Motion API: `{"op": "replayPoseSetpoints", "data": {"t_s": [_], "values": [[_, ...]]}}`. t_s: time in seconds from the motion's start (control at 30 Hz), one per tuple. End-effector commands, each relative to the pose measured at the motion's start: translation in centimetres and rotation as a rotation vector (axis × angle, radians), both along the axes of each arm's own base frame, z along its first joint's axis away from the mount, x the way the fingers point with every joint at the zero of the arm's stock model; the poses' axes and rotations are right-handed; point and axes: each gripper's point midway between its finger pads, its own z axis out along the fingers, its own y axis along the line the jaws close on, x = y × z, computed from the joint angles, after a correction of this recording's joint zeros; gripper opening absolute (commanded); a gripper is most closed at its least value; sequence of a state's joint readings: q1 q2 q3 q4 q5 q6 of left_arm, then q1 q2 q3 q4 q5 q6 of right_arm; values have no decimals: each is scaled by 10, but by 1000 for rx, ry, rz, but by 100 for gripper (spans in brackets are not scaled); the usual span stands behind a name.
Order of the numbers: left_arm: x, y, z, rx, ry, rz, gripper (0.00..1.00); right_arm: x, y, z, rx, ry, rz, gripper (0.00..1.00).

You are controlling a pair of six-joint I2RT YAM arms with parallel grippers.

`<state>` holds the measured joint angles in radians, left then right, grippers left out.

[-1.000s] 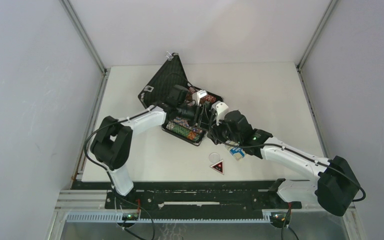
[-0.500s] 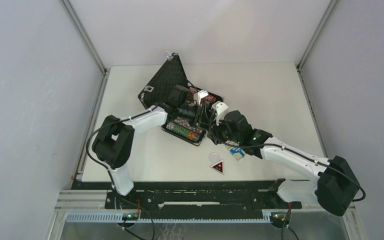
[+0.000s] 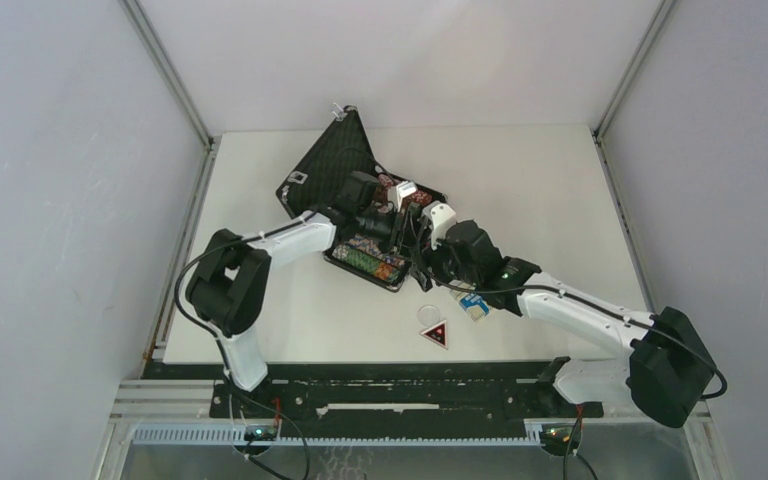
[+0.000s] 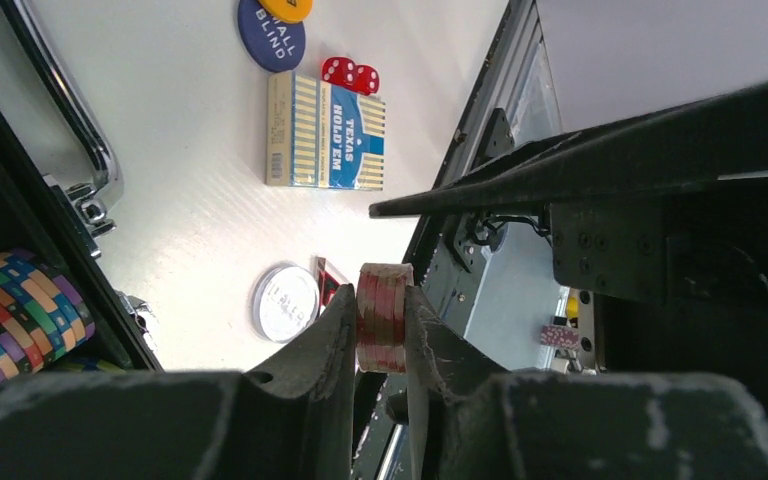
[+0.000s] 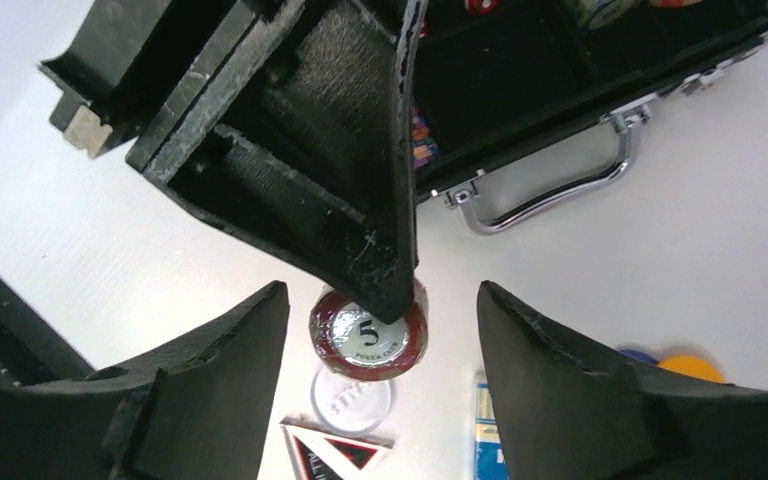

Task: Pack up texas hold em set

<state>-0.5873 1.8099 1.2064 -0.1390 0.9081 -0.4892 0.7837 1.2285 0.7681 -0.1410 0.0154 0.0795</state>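
The black briefcase (image 3: 332, 170) lies open at the table's far middle, with multicoloured chip stacks (image 4: 15, 315) in its tray. Its silver handle (image 5: 560, 195) faces the arms. My left gripper (image 4: 380, 300) is shut on a short stack of red chips (image 4: 384, 317) marked "5" (image 5: 368, 335) and holds it above the table beside the case. My right gripper (image 5: 380, 350) is open, with its fingers on either side of that stack and not touching it. In the top view the two grippers meet at the case's near right corner (image 3: 415, 248).
On the table in front of the case lie a blue Texas Hold'em deck (image 4: 325, 133), two red dice (image 4: 350, 74), a blue blind token (image 4: 271, 35), an orange token (image 4: 286, 8), a clear round dealer button (image 3: 428, 314) and a red-and-black triangular token (image 3: 435, 333).
My right arm has edged a little up and left towards the case. My left gripper has barely moved and has just taken hold of the red chips.
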Motion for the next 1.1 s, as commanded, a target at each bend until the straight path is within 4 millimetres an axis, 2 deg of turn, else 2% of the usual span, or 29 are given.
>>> {"op": "replayPoseSetpoints", "data": {"t_s": [0.0, 0.1, 0.23, 0.33, 0.43, 0.5, 0.6, 0.73, 0.83, 0.97, 1.07], "values": [[9, -10, 15, -32, -43, -8, 0, 23, 8, 28, 56, -83, -58, 86], [13, -11, 15, -29, -46, 2, 0, 26, 3, 29, 85, -59, -78, 95], [25, -9, 13, -5, -53, 33, 0, 37, -18, 39, 132, -84, -167, 98], [50, -3, 9, 55, -104, 98, 0, 45, -46, 54, 202, -126, -268, 98], [82, -2, 6, 90, -151, 176, 0, 53, -82, 54, 259, -126, -386, 96], [103, -8, 16, 82, -199, 203, 0, 56, -100, 51, 284, -116, -440, 93], [134, -17, 35, 73, -262, 250, 0, 58, -115, 42, 301, -83, -476, 91], [173, -23, 55, 109, -318, 297, 0, 59, -118, 30, 304, -49, -485, 90], [197, -27, 59, 108, -327, 318, 0, 60, -118, 21, 290, -27, -486, 90], [221, -25, 47, 123, -320, 347, 0, 61, -117, 15, 290, -17, -481, 90], [236, -16, 36, 175, -369, 392, 0, 62, -117, 11, 287, -6, -482, 90]]}}
